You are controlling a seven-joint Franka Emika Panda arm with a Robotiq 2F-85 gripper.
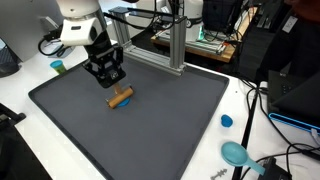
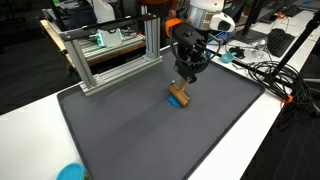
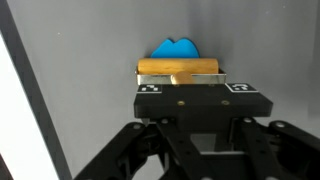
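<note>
Wrist view: gripper (image 3: 183, 84) pointing straight down, jaws drawn narrow. Wooden cylinder (image 3: 180, 68) lies crosswise just beyond the fingertips, mid-mat, with a blue piece (image 3: 175, 48) at its far side; the jaws are closed on its handle. Aluminium frame (image 1: 176, 40) stands behind, well apart. Blue cap (image 1: 226, 121) and teal cup (image 1: 236, 153) sit on the white table (image 2: 25, 140) beside the dark mat (image 1: 170, 120). Cables and lab equipment around.

**Finding: robotics laboratory**

You are operating in a lab. Grounds: an aluminium-profile frame (image 2: 110, 55) standing on a white bench (image 2: 30, 110), a white device with a green light behind it, loose cables (image 2: 262, 70) trailing across, and a black work mat (image 1: 130, 130).
</note>
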